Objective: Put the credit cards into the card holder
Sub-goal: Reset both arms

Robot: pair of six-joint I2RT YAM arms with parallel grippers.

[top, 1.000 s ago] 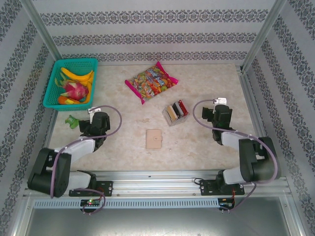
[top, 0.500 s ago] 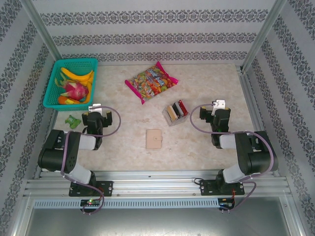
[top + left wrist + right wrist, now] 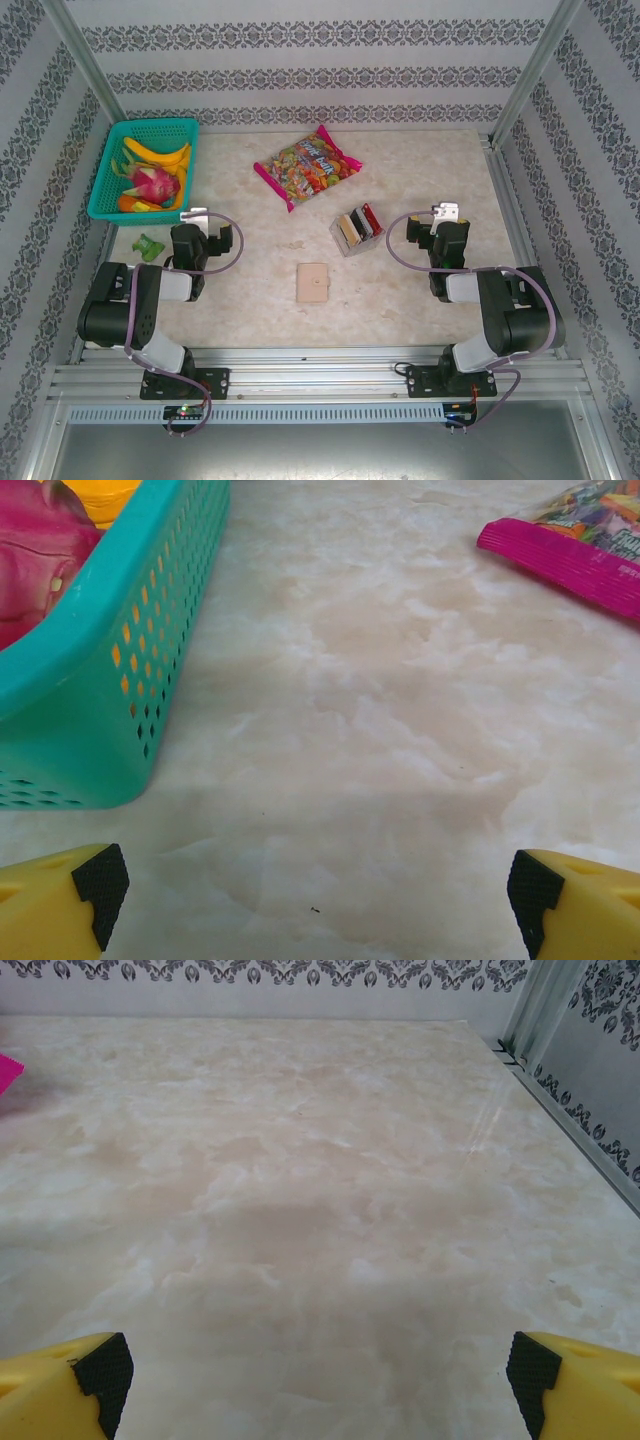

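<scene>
**Both claws open over bare marble, cards waiting in their rack**

The tabletop (image 3: pixel 250 240) under me is pale beige with a cloudy marble pattern, smooth and a little glossy. Walls papered in grey ornamental stripes close it in on three sides, with aluminium posts at the far corners and a rail along the right edge.

My left claw (image 3: pixel 320 895) is spread wide, its yellow, black-tipped fingers at the two bottom corners of my left wrist view, with nothing between them. Just ahead and to the left is the wall of a teal basket (image 3: pixel 150 680) holding a pink dragon fruit (image 3: pixel 30 560). My right claw (image 3: pixel 320 1375) is spread just as wide over bare marble, holding nothing.

The card holder (image 3: pixel 313 282) lies flat and closed near the middle of the tabletop, between my two arms. It is a small tan, nearly square piece. The credit cards (image 3: pixel 357 226) stand on edge in a clear rack (image 3: pixel 343 246) a little farther back and to the right, apart from the holder: red at the right end, then dark and tan ones. Beyond them lies a colourful candy bag (image 3: pixel 306 166).
</scene>
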